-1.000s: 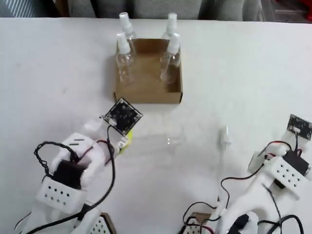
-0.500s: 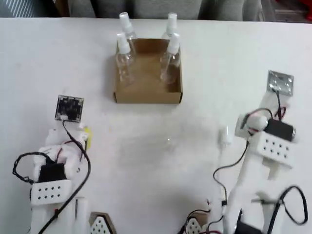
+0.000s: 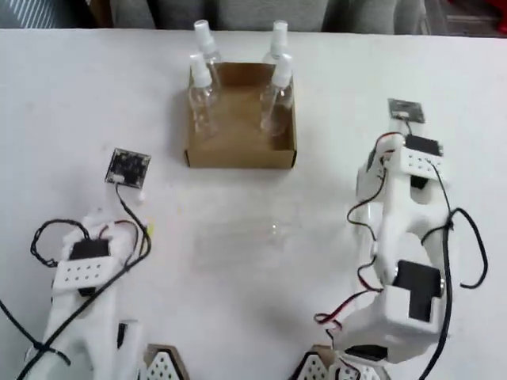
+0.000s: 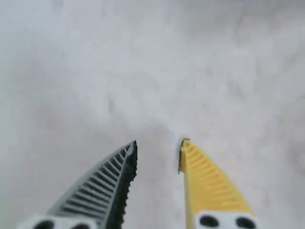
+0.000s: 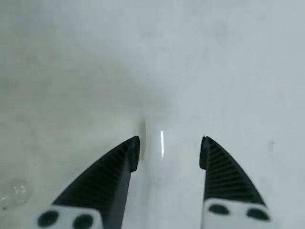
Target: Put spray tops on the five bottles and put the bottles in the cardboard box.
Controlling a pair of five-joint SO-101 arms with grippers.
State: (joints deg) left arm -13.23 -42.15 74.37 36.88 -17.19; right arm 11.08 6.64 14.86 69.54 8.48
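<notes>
Table (image 3: 79,103): white, both arms at the near edge.

Cardboard box (image 3: 238,152): far centre of the table, open side up.

Bottles: four stand upright with white spray tops on.
- Left bottle (image 3: 201,99) is inside the box, at its left wall.
- Right bottle (image 3: 276,99) is inside the box, at its right wall.
- Far-left bottle (image 3: 207,49) and far-right bottle (image 3: 278,39) are at the box's far rim. Cannot tell whether they stand inside it or just behind it.

Clear bottle (image 3: 238,236): lies on its side on the table, near of the box at centre, between the two arms. The outline is faint, with a small ring at its right end.

Right arm (image 3: 400,214): stretched along the right side of the table, well right of the box.

Right gripper (image 5: 169,139): points down at the table, jaws fairly wide. The loose spray top (image 5: 152,143) lies on the table between the fingers, close to one of them and apart from the other. Cannot tell whether it touches the closer one. Not gripped.

Left arm (image 3: 83,273): near left, well apart from box and bottle.

Left gripper (image 4: 158,143): grey and yellow fingers parted by a moderate gap over bare table, holding nothing.
</notes>
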